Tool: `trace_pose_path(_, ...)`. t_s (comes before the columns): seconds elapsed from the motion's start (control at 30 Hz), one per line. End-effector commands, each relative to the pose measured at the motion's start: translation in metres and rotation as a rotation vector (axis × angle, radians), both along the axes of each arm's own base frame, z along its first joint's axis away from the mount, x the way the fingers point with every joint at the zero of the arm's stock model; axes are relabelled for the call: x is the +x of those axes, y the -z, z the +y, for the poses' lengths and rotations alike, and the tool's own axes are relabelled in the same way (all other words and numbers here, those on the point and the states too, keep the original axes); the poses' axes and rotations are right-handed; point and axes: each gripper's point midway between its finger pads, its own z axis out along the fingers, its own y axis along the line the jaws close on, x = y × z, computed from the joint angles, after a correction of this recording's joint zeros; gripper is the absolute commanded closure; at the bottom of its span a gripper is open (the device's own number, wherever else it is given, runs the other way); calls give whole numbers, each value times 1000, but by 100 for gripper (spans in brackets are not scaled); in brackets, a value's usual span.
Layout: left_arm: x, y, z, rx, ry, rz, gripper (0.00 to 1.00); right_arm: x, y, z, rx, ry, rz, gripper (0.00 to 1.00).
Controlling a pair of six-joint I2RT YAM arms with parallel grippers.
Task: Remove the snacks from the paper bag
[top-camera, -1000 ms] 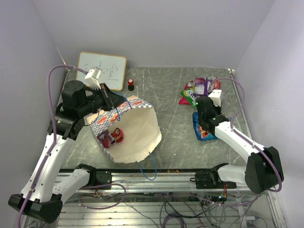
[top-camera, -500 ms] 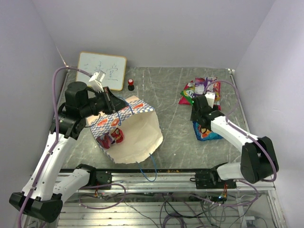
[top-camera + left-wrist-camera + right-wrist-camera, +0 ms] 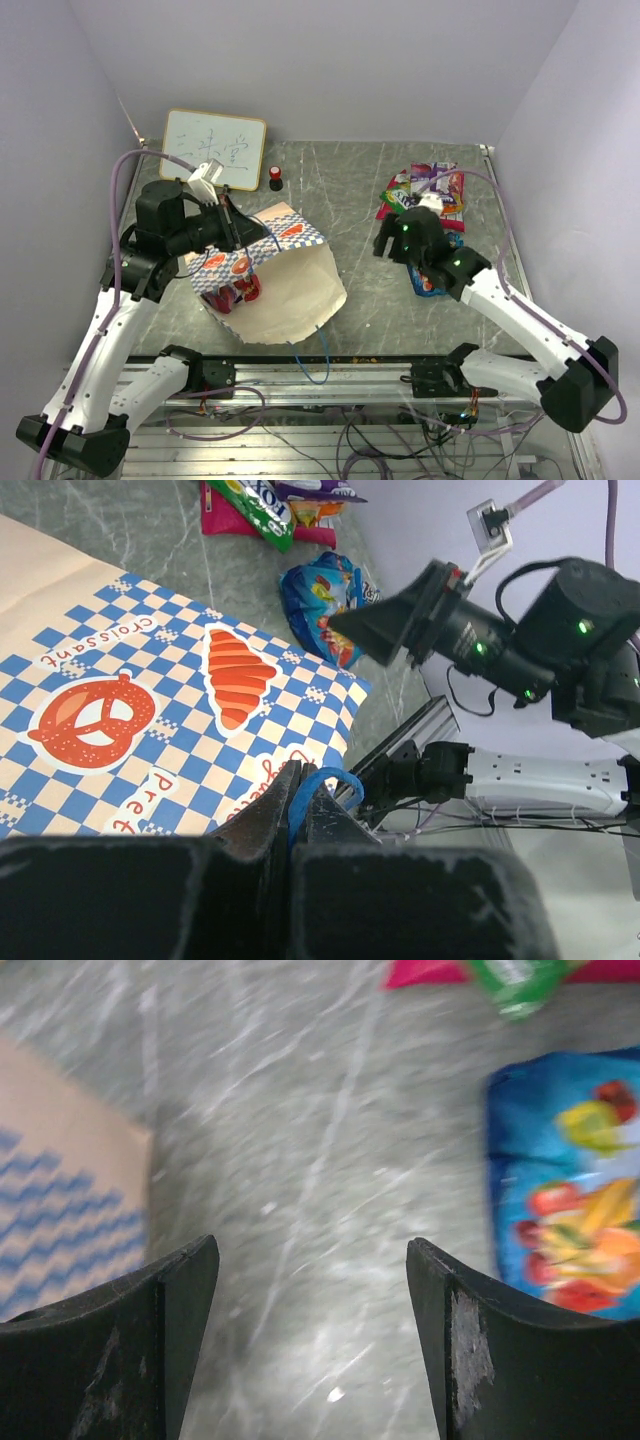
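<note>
The paper bag (image 3: 290, 280) lies on its side, mouth toward the front, with its checkered band (image 3: 150, 690) uppermost. My left gripper (image 3: 240, 233) is shut on the bag's blue cord handle (image 3: 322, 780), holding that edge up; in the left wrist view the left gripper (image 3: 298, 782) shows the cord pinched between its fingers. A red snack packet (image 3: 241, 289) shows inside the bag. A pile of snacks (image 3: 425, 185) lies at the back right. The blue packet (image 3: 430, 278) lies beside it. My right gripper (image 3: 383, 243) hovers open and empty over bare table between the bag (image 3: 60, 1190) and the blue packet (image 3: 570, 1180).
A framed whiteboard (image 3: 213, 148) leans at the back left, with a small red-and-black knob (image 3: 275, 178) beside it. The bag's other blue handle (image 3: 318, 350) trails toward the front rail (image 3: 330, 372). Purple walls close in on both sides.
My right gripper has opened, left the blue packet on the table and swung left toward the bag. The left gripper has shifted slightly, still holding the handle.
</note>
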Motion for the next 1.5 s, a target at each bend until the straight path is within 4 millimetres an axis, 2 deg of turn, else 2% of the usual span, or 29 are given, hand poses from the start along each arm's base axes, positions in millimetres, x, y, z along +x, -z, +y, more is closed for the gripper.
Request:
trace_pose_path(0.0,-6,8,-4,0,14,24,93,-30,-19,56,88,-138,-44,24)
trace_pose_path(0.2,-5,16,0,-2,-20,30,93,-66,-57,119,43,-460,-178,20)
trace_pose_path(0.3,-6,18,2,18,-23,55,93,-101,-84,157,81,-741,-348,20)
trace_pose_path(0.37,-5,19,5,41,-39,55,93,-122,-94,172,85,-901,-476,22)
trace_pose_path(0.5,1,14,11,40,-99,43,93,-154,-93,192,30,-1149,-649,24)
trace_pose_path(0.6,2,4,13,1,-130,16,93,-166,-91,203,4,-1258,-739,26)
trace_pose_path(0.77,-1,-9,14,-70,-159,-17,93,-159,-65,216,-83,-1290,-832,37)
trace_pose_path(0.83,-2,-13,13,-89,-161,-24,93,-156,-62,225,-87,-1290,-874,40)
trace_pose_path(0.97,-8,-23,8,-152,-131,-39,93,-151,-48,248,-96,-1282,-881,44)
trace_pose_path(1.0,-9,-24,7,-164,-125,-41,93,-150,-34,256,-125,-1286,-857,46)
trace_pose_path(1.1,-12,-28,4,-191,-108,-49,93,-145,-18,276,-191,-1246,-837,46)
trace_pose_path(1.33,-18,-41,-1,-190,-44,-108,93,-113,6,311,-162,-928,-777,45)
trace_pose_path(1.47,-15,-48,-2,-186,-39,-133,93,-97,17,312,-170,-786,-784,45)
